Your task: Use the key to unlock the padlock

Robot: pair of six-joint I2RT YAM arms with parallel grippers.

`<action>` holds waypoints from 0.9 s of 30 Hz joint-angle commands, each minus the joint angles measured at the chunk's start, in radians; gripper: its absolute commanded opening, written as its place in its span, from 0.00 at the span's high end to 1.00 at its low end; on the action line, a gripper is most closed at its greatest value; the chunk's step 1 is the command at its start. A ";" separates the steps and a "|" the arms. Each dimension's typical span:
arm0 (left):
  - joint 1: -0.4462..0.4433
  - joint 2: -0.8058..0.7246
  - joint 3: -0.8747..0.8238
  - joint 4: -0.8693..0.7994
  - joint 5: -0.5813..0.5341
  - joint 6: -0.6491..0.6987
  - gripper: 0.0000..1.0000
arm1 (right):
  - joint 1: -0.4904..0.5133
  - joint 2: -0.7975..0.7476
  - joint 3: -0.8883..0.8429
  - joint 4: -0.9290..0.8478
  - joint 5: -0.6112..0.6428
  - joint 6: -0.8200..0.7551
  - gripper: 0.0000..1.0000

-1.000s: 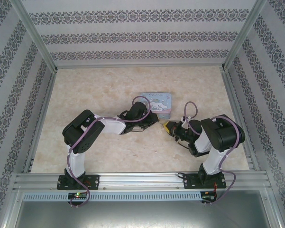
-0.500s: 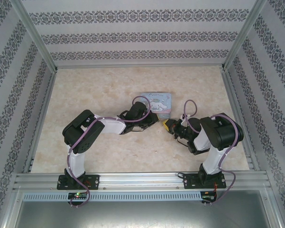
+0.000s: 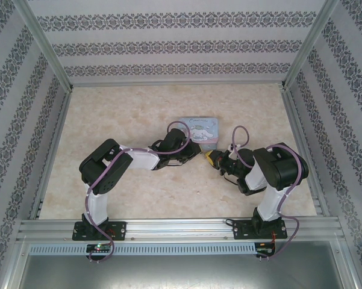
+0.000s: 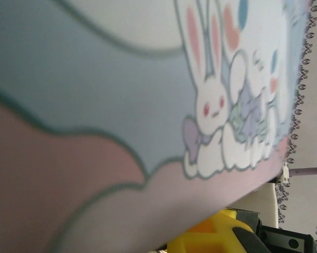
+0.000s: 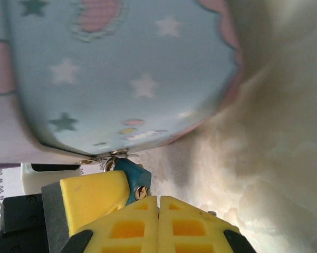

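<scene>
while the padlock touches the tin, right jaws meet.

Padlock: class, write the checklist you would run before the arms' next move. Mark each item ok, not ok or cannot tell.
1. Padlock in sight, just under the tin: ok.
2. Keyhole end turned towards the right gripper: ok.
3. Right gripper's fingers shut: ok.
4. Key held between those fingers: cannot tell.
5. Left gripper firmly holding the padlock: cannot tell; one pad lies against it.
</scene>
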 commanded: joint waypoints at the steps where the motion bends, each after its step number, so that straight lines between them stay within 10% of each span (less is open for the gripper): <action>1: 0.000 -0.016 -0.014 0.047 0.039 -0.030 1.00 | 0.015 0.010 0.026 0.049 0.017 0.015 1.00; 27: -0.004 0.011 -0.062 0.298 0.048 -0.221 1.00 | 0.021 -0.025 0.057 0.049 0.054 0.059 1.00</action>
